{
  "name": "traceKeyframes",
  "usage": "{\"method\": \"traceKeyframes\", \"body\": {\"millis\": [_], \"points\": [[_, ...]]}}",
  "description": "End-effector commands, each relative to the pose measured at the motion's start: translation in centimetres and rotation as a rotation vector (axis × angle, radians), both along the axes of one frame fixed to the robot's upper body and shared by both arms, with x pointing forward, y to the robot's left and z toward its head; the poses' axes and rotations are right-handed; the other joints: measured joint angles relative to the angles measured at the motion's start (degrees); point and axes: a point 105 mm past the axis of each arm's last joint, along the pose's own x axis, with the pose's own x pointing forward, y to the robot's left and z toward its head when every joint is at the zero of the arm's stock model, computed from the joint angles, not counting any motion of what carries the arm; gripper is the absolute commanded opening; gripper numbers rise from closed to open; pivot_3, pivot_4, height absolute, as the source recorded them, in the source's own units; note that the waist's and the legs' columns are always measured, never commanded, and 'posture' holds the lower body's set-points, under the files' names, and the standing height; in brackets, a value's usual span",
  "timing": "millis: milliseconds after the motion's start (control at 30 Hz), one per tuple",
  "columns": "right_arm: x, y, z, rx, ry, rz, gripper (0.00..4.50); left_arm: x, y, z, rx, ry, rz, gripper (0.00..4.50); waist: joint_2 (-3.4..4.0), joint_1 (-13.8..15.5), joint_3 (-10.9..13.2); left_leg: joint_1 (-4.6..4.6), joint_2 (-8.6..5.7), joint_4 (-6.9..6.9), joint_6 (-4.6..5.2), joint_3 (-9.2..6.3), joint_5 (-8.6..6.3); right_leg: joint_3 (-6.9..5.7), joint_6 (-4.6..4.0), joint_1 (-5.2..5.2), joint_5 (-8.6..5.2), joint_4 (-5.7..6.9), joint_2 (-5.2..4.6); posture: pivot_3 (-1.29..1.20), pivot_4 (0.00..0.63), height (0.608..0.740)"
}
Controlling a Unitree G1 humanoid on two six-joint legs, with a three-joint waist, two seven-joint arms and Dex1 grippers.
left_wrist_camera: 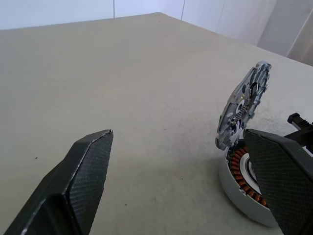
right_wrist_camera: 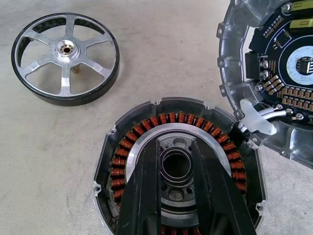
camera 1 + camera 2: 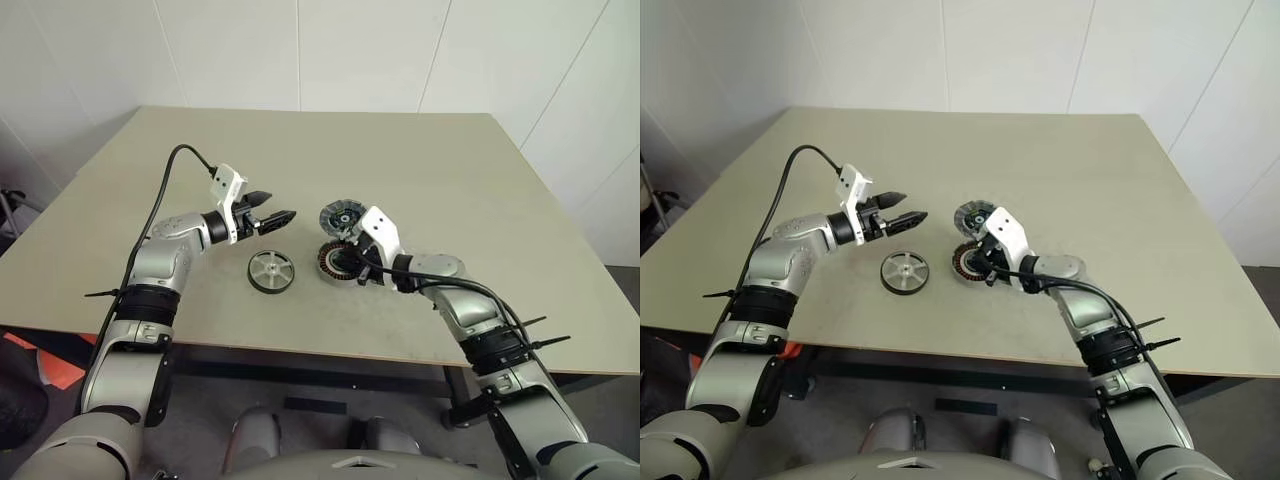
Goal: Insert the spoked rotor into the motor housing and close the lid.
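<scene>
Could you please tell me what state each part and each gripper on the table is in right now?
spoked rotor: flat on the table, apart from the housing, not inserted.
motor housing: open, windings exposed, centre empty.
lid: swung up off the housing, attached at its edge by a white piece.
left gripper: open, empty, above the table.
right gripper: narrowly parted over the housing's centre; grip unclear.
</scene>
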Motion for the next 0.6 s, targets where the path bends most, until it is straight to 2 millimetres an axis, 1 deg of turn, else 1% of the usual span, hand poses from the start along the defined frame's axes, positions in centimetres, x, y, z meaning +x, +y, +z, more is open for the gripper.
{"method": "traceKeyframes", "body": {"millis": [33,367,600], "points": [[0.4,0.3,1.0,0.002,-0.042,0.012,0.58,0.1,0.2,1.6,-0.011,-0.055,0.002,4.50,0.00,0.00,0.00,0.02,0.00,0.01,0.01,0.00,-0.01,0.00,0.00,0.02,0.00,0.00,0.00,0.00,0.000,0.740],[1.0,-1.0,0.5,-0.023,-0.046,-0.030,0.58,0.1,0.2,1.5,-0.010,-0.055,0.005,4.50,0.00,-0.02,0.00,0.09,0.01,0.04,0.03,0.00,-0.02,0.01,0.00,0.11,0.00,0.01,0.00,0.00,0.000,0.740],[0.8,-0.8,0.4,-0.021,-0.041,-0.018,0.58,0.1,0.1,1.5,-0.011,-0.055,0.003,4.50,0.00,0.00,0.00,0.16,0.01,0.08,0.06,-0.02,-0.04,0.01,0.02,0.25,-0.01,0.00,0.00,0.00,0.000,0.740]]}}
